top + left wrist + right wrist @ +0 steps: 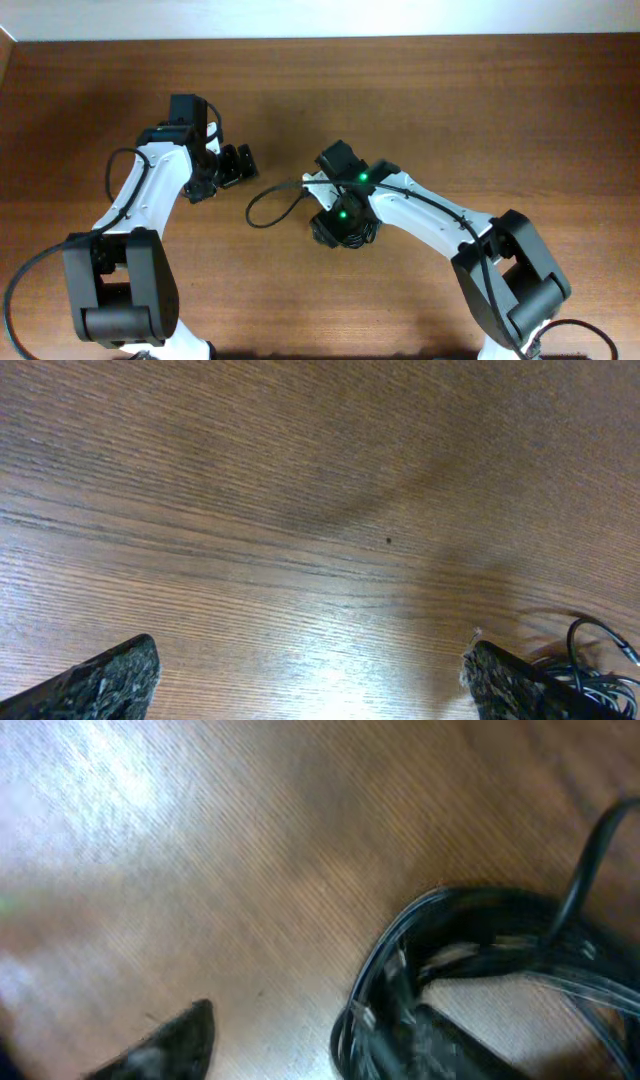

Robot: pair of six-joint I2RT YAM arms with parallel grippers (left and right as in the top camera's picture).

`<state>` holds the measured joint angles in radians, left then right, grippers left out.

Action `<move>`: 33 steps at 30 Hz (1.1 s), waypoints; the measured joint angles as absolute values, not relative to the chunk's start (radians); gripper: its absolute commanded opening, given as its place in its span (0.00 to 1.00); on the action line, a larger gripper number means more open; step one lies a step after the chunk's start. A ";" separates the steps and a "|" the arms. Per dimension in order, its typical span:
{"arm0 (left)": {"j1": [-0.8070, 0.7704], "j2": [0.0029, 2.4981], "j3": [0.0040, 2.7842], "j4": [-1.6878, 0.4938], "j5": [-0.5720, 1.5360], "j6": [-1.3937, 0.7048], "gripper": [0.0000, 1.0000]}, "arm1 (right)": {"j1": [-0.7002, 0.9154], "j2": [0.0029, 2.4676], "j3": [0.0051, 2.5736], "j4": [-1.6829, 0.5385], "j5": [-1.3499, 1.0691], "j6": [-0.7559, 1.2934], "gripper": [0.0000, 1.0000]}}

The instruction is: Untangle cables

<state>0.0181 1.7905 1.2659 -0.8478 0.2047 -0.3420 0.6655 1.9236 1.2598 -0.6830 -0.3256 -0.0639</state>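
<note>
**Thin black cables (380,980) bunched at the right tool, nothing anchored**

The thin black cables lie as a coiled bundle near the middle of the brown wooden surface (450,90), directly under the right tool (300,1055). One loose loop (249,212) runs out from the right arm's own cable toward the left arm. The right tool stands apart, with bare wood and the edge of the bundle between its fingers. One finger seems to sit inside the bundle, but the picture is too blurred to be sure. The left tool (310,690) is spread wide and holds nothing. It hovers over bare wood, with the bundle only at the edge of its view.

I judge two risks from here. If the right tool closes in this place, it can pinch many wires together, and a pull will then tighten the coil. Also, no tool pins the bundle, so all of it may slide along instead of opening.

The surface is smooth and reflects the light. A pale strip (320,18) beyond its far edge is all that shows of the room.
</note>
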 measured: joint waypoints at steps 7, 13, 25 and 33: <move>0.018 1.790 1.266 -0.848 0.205 -0.342 0.99 | 0.665 1.924 1.239 -0.649 -0.251 -0.025 0.46; 0.018 1.790 1.266 -0.848 0.205 -0.342 0.99 | 0.665 1.924 1.238 -0.682 -0.233 0.023 0.63; 0.018 1.790 1.266 -0.848 0.205 -0.342 0.99 | 0.654 1.924 1.254 -0.717 -0.355 0.095 0.16; 0.018 1.790 1.266 -0.847 0.205 -0.342 0.99 | 0.414 1.923 1.401 -0.822 -0.974 0.104 0.40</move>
